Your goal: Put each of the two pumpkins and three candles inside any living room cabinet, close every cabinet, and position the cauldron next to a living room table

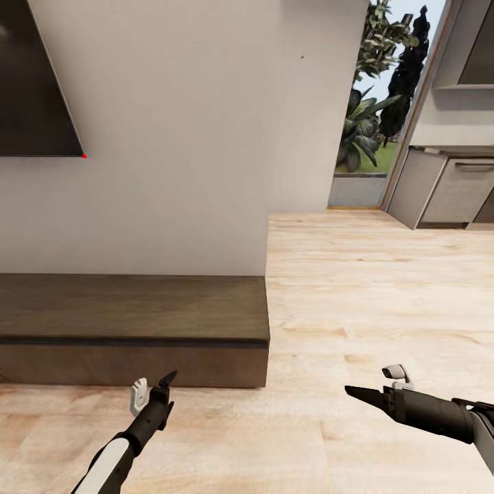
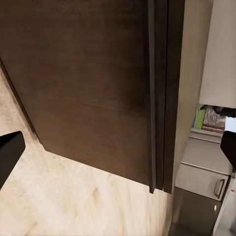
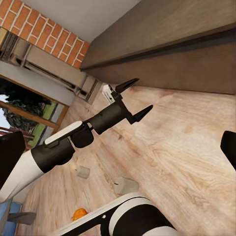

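Wood floor fronts the closed cabinet; both jaws stand open and empty. Step looks like fetching: one pumpkin and two candles lie behind, so turn round.

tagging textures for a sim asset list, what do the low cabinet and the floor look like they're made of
The cabinet looks like dark brown wood or veneer with a matte finish: fine straight grain runs along its flat top and front. The floor looks like pale wood planks, likely laminate: visible board seams, light grain and a faint sheen.
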